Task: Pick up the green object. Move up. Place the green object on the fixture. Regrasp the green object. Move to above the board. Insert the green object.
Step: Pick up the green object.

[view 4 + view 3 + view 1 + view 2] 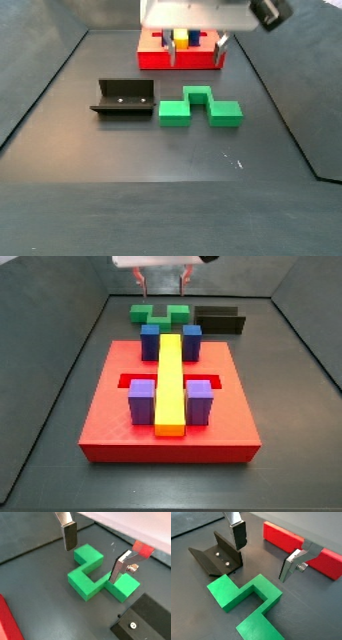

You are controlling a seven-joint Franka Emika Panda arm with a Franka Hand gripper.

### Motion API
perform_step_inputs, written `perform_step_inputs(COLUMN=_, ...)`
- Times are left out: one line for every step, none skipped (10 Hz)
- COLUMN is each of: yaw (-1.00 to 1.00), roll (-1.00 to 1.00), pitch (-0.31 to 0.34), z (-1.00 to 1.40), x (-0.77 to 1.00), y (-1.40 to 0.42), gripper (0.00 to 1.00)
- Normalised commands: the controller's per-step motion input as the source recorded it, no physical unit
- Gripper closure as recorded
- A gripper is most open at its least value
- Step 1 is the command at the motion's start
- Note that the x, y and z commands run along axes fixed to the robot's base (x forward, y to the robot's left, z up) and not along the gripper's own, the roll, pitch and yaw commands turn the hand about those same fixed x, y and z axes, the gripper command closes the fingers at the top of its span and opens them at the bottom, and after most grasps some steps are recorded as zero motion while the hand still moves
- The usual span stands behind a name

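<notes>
The green object (197, 107) is a bright-green stepped block lying flat on the dark floor, and it shows in both wrist views (100, 578) (246, 603) and at the far end in a side view (158, 314). My gripper (92, 563) hangs above it, open and empty, with one finger on each side of its notched middle and clear of it; it also shows in the wrist view (262, 563). In a side view the gripper (197, 45) is well above the floor. The fixture (123, 100) stands beside the green object. The board (167, 406) carries blue and purple posts and a yellow bar.
The fixture (214, 557) is close to one finger (238, 537) in a wrist view. The board's red edge (301, 549) lies past the other finger. Dark walls enclose the floor on both sides (54, 376).
</notes>
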Motion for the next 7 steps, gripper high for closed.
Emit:
perform_step_inputs(yaw=-0.05, roll=-0.13, pitch=-0.016, z=-0.28, x=0.10, y=0.00, gripper=0.00)
perform_step_inputs(yaw=-0.02, roll=-0.09, pitch=-0.010, z=-0.28, x=0.03, y=0.00, gripper=0.00)
perform_step_inputs(yaw=-0.03, roll=-0.07, pitch=-0.003, z=-0.25, x=0.00, y=0.00, gripper=0.00)
perform_step_inputs(yaw=-0.04, roll=-0.02, pitch=0.000, z=-0.24, x=-0.01, y=0.00, gripper=0.00)
perform_step_inputs(yaw=-0.04, roll=0.00, pitch=-0.009, z=-0.34, x=-0.01, y=0.00, gripper=0.00)
perform_step_inputs(yaw=-0.03, roll=0.00, pitch=-0.010, z=-0.35, x=0.00, y=0.00, gripper=0.00)
perform_step_inputs(yaw=-0.02, roll=0.00, pitch=-0.006, z=-0.27, x=0.00, y=0.00, gripper=0.00)
